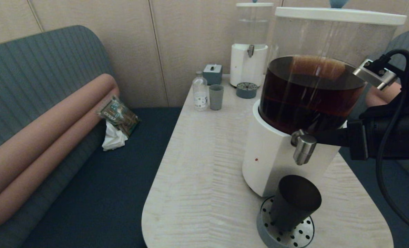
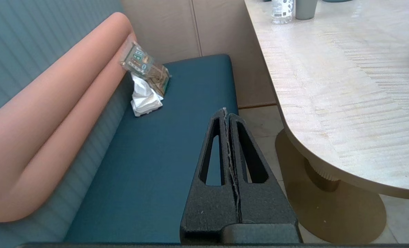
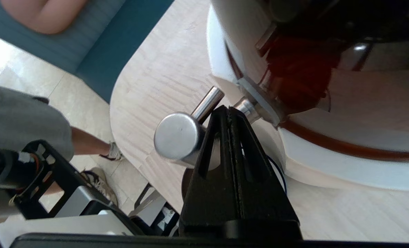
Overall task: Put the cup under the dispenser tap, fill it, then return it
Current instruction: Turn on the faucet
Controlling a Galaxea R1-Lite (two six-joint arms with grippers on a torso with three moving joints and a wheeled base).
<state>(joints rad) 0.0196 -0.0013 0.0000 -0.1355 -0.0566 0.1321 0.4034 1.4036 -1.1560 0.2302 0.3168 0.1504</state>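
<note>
A small clear bottle (image 1: pixel 200 92) stands just beside a grey-green cup (image 1: pixel 216 97) on the counter (image 1: pixel 204 165), near a second, clear-liquid dispenser (image 1: pixel 249 51).

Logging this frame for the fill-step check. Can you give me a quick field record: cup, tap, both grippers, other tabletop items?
cup: dark tapered tumbler, upright on the perforated drip tray, below the tap
tap: steel spigot on the white-based dispenser of dark brown liquid; no stream visible
right gripper: fingers together, tips at the tap's stem, beside the spout
left gripper: shut, holding nothing, parked off the table over the blue bench seat
far end of table: clear-liquid dispenser, grey-green cup, small bottle
</note>
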